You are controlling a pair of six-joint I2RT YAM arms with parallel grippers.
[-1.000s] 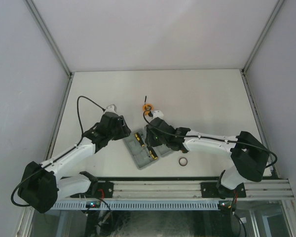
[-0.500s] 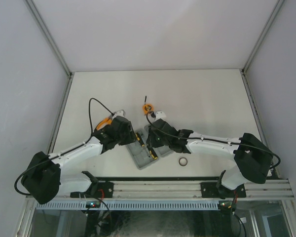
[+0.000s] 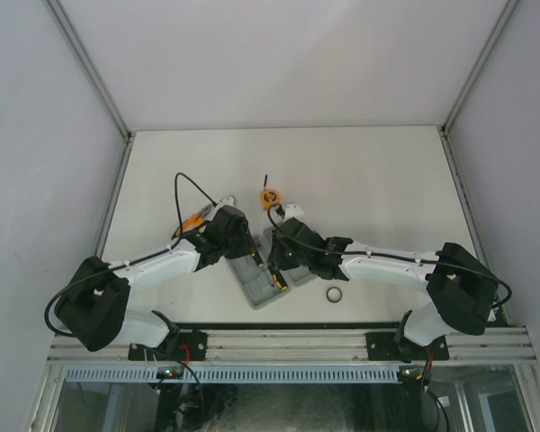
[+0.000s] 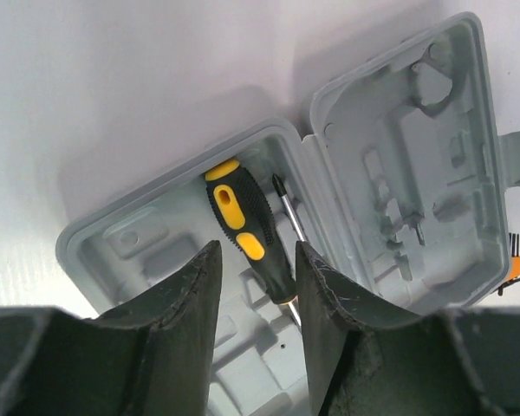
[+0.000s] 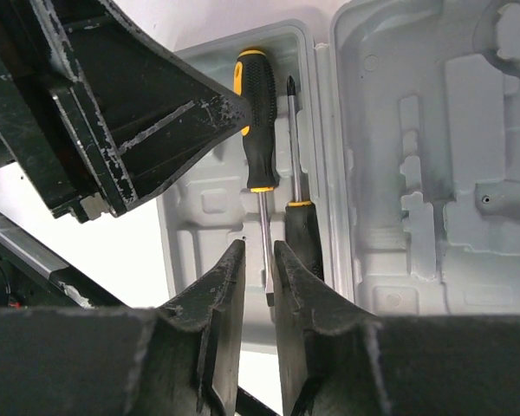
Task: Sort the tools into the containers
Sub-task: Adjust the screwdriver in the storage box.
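Observation:
The grey case lies open between my arms, its moulded recesses clear in the wrist views. Two black-and-yellow screwdrivers lie side by side in one half, pointing opposite ways. My left gripper is open over that half, its fingers either side of one screwdriver's handle. My right gripper stands narrowly open astride that same screwdriver's shaft near the tip. The second screwdriver lies just right of it. The left fingertip reaches the handle in the right wrist view.
The round orange tape measure sits on the table behind the case. Orange-handled pliers lie left of my left gripper. A small dark ring rests near the front edge, right of the case.
My left arm has swung right, off the pliers and over the case, its jaws narrowing around the screwdriver handle. The right arm has barely moved.

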